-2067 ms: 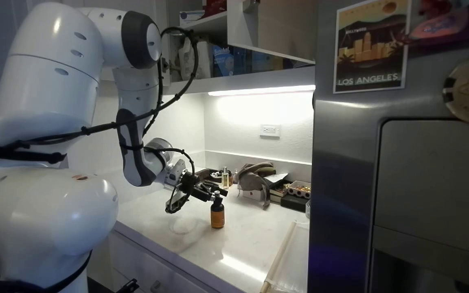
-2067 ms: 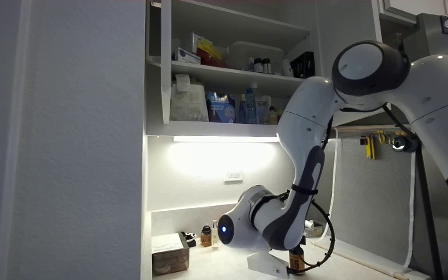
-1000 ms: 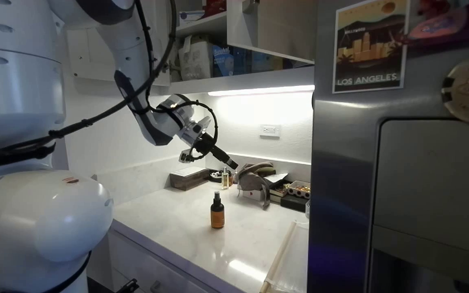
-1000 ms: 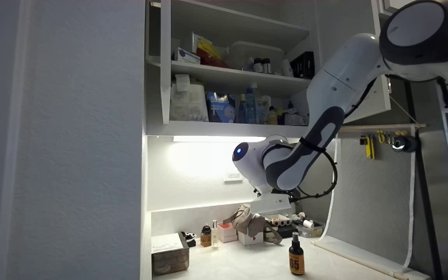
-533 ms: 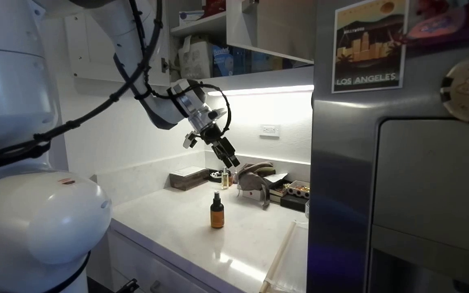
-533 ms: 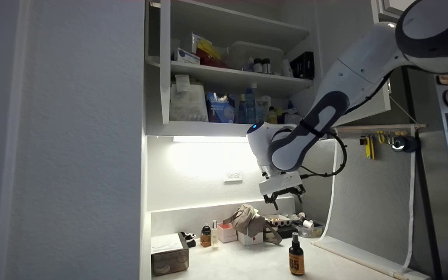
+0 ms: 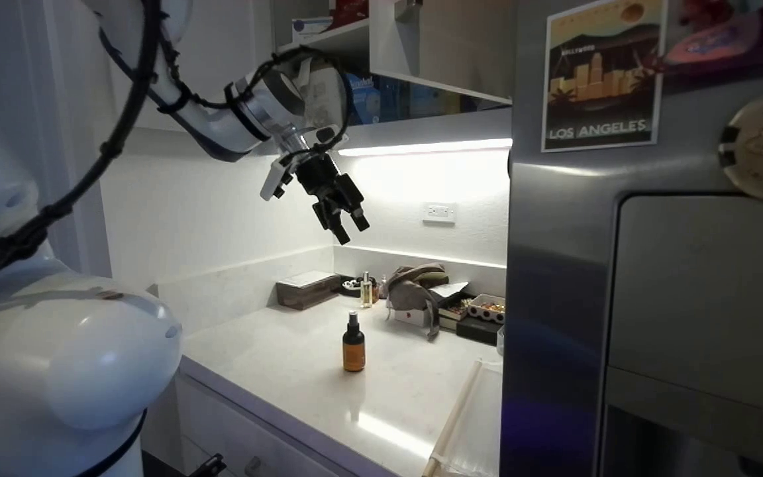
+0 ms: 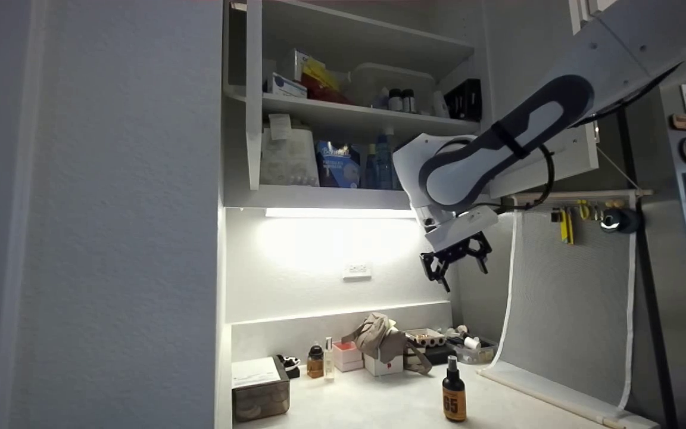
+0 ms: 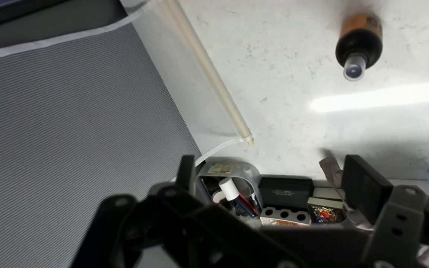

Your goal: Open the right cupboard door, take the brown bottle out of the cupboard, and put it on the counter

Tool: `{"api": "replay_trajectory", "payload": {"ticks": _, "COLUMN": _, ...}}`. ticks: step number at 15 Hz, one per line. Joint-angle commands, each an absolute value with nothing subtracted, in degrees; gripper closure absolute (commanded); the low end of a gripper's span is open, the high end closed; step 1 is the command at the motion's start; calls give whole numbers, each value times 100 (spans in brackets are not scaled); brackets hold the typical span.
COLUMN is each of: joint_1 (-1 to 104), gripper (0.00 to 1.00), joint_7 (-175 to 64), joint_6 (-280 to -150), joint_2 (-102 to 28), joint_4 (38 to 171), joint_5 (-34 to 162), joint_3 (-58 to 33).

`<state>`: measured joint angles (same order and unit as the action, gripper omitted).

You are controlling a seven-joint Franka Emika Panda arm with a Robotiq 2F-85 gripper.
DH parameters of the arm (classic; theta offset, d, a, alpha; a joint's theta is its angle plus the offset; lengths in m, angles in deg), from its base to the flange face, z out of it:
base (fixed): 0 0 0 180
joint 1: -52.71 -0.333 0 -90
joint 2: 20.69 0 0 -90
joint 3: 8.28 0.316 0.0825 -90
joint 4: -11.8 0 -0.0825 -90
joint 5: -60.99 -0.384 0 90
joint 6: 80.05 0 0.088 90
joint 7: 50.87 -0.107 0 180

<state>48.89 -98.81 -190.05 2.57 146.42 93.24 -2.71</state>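
The brown bottle, with a black top and orange label, stands upright on the counter in both exterior views (image 7: 354, 354) (image 8: 454, 398). It shows from above in the wrist view (image 9: 359, 42). The white counter (image 7: 269, 358) is lit from under the cupboard. My gripper (image 7: 353, 232) is open and empty, high above the counter and pointing down. It also shows in an exterior view (image 8: 466, 280) and in the wrist view (image 9: 274, 173), with fingers wide apart and the bottle outside them. The right cupboard door (image 8: 557, 158) stands open; it also shows at the top of an exterior view (image 7: 461, 53).
The cupboard shelf (image 8: 343, 193) holds boxes and bottles close behind my arm. The left cupboard door (image 8: 254, 95) is open too. Boxes, a grey-brown cloth (image 7: 411, 291) and small bottles line the counter's back. A mesh screen (image 8: 569, 298) hangs beside the fridge (image 7: 560, 265).
My gripper was beside the bottle's top about two seconds ago. It has risen well away from it and turned to point down, its fingers apart. The bottle has stayed in place.
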Motion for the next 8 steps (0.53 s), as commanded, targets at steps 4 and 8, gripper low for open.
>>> {"api": "replay_trajectory", "payload": {"ticks": 4, "joint_1": 4934, "gripper": 0, "joint_7": -7550, "joint_6": -18752, "joint_2": 2363, "joint_4": 15725, "joint_5": 8469, "joint_3": -543}}
{"api": "replay_trajectory", "payload": {"ticks": 8, "joint_1": 5001, "gripper": 0, "joint_7": -6025, "joint_6": -18178, "joint_2": 3379, "joint_4": 15945, "joint_5": 7904, "joint_3": -936}}
